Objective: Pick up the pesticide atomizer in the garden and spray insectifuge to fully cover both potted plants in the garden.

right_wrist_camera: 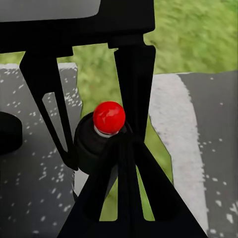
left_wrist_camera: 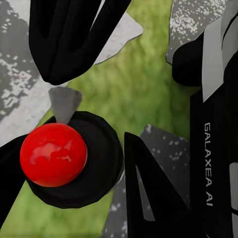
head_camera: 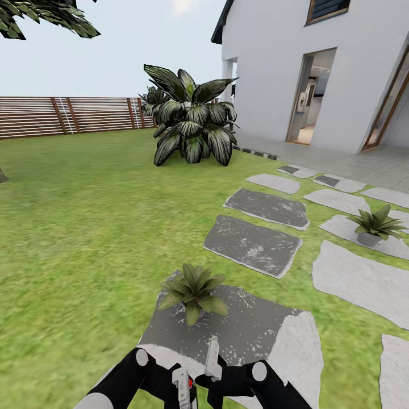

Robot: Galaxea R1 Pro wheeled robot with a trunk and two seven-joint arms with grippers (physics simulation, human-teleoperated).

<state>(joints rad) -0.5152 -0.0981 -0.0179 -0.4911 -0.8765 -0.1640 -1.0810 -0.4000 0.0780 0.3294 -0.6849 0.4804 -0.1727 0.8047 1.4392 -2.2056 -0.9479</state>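
Two potted plants stand on stepping stones in the garden: one (head_camera: 193, 292) close in front of me, the other (head_camera: 375, 224) farther off to the right. The pesticide atomizer, a black round body (left_wrist_camera: 94, 168) with a red ball top (left_wrist_camera: 53, 153), sits low in front of my trunk, its red top (head_camera: 189, 385) peeking out. My left gripper's fingers (left_wrist_camera: 69, 44) are spread apart, with the atomizer's round body between them. My right gripper (head_camera: 213, 360) stands shut just beside it, its fingers (right_wrist_camera: 131, 74) together with the atomizer (right_wrist_camera: 109, 119) seen beyond their tips.
Grey and pale stepping stones (head_camera: 253, 244) run over the lawn toward a white house (head_camera: 272, 68) with an open doorway (head_camera: 309, 96). A big dark striped plant (head_camera: 193, 122) stands ahead. A brown slat fence (head_camera: 68, 116) closes the back left.
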